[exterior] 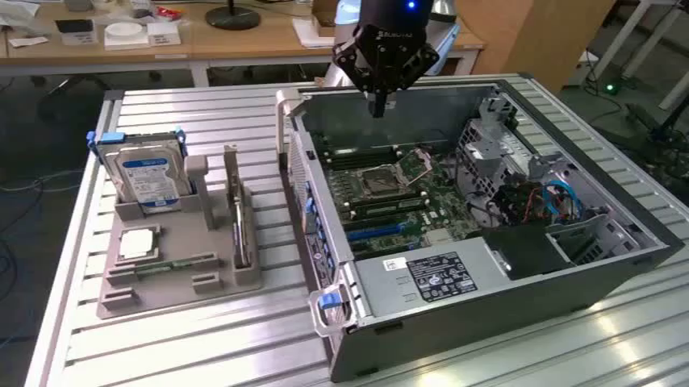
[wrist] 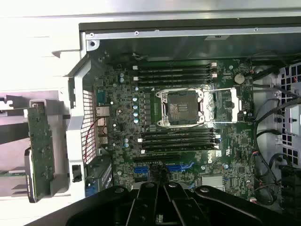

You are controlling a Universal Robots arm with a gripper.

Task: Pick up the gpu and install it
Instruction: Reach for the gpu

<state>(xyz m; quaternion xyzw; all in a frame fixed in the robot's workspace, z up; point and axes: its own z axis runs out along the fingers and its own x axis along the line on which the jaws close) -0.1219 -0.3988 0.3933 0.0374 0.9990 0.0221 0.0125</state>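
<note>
Gripper: black gripper point(exterior: 378, 111), fingers pressed together and empty, above the open grey metal computer case point(exterior: 485, 322).
GPU: thin dark circuit card point(exterior: 238, 226) on edge in the grey plastic holder point(exterior: 183, 242), near the slatted metal table's point(exterior: 215, 339) exterior-view-left edge.

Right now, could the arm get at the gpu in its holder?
Probably yes. The gpu stands on edge in the holder with its top edge bare and nothing above it. The gripper hangs over the case, shut and empty; the hard drive stands apart beside the gpu.
</note>
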